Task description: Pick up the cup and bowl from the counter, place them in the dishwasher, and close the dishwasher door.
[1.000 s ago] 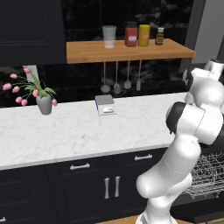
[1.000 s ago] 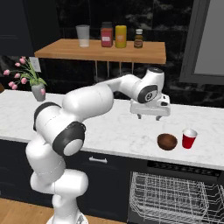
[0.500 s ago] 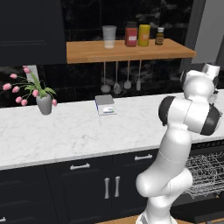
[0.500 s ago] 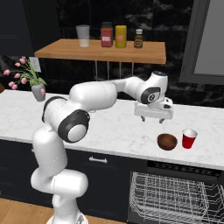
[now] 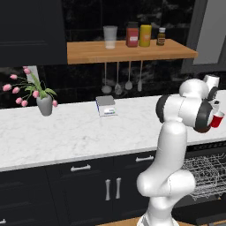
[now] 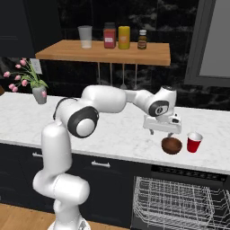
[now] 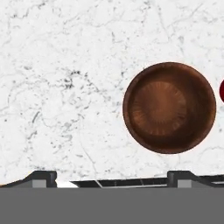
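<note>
The dark reddish-brown bowl [image 6: 171,145] sits on the white marble counter [image 6: 112,134] near its front edge, with the red cup [image 6: 194,142] upright just to its right. My gripper [image 6: 161,133] hangs open just above the counter, a little left of and behind the bowl. In the hand view the bowl [image 7: 169,107] lies right of centre, off the line between my fingertips [image 7: 41,177], and a sliver of the cup [image 7: 222,91] shows at the right edge. From the left base, my arm hides the bowl and the cup [image 5: 217,119] peeks out. Below, the dishwasher's silver rack [image 6: 179,202] is pulled out; its door is partly in view beneath it.
A grey vase of pink flowers [image 6: 39,93] stands far left on the counter, and a small scale [image 5: 107,106] sits mid-counter. A wooden shelf [image 6: 108,50] overhead carries a tumbler and jars, with utensils hanging beneath it. Handled drawers [image 5: 81,167] run under the counter.
My arm has swung to the right and the hand has sunk lower, closing in on the bowl. The bowl and cup have stayed in place.
</note>
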